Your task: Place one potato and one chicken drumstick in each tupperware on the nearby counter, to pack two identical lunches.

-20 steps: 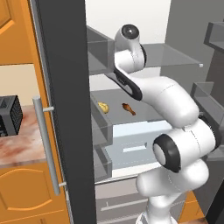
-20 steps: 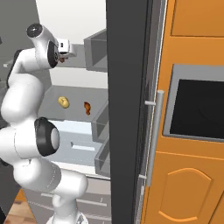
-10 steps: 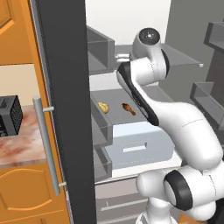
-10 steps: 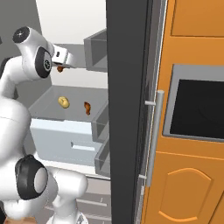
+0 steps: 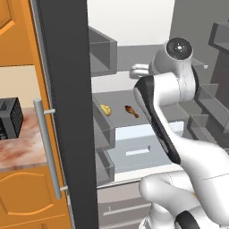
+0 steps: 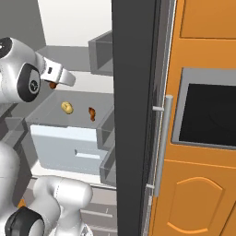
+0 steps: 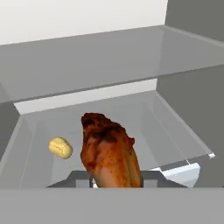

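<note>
Counting the items on show: two chicken drumsticks and one potato.

- Chicken drumstick, first (image 7: 110, 152): reddish-brown, held in the claw (image 7: 116, 180), whose jaws are closed on its lower part; the fat end stands up in the hand view. In the right base view a small brown piece (image 6: 52, 85) shows just under the white hand.
- Chicken drumstick, second (image 5: 131, 110): small, lying on the grey fridge shelf (image 5: 170, 107), apart from everything else; also seen from the right (image 6: 91, 113).
- Potato (image 5: 105, 109): small, yellow, lumpy, on the same shelf, to the left of the second drumstick and near it, not touching. Seen again at (image 6: 67, 108) and below the held drumstick at (image 7: 60, 148).

Surface and room: an open fridge with grey shelves, a white back wall and a pale blue-grey drawer (image 5: 134, 150) under the shelf that carries the food. The dark fridge door (image 5: 67, 112) stands open on the left, with a long grey handle (image 5: 48, 154). Beyond it to the left lies the bench (image 5: 20, 145), pinkish-brown marble pattern over orange cabinet doors, with a black toaster (image 5: 10, 118) on it. On the right of the right base view, orange cabinetry holds a dark built-in oven window (image 6: 207, 110).

Arm pose: the white arm (image 5: 179, 147) rises from the near side, bends at a dark joint and reaches into the fridge, the hand raised above the food shelf.
</note>
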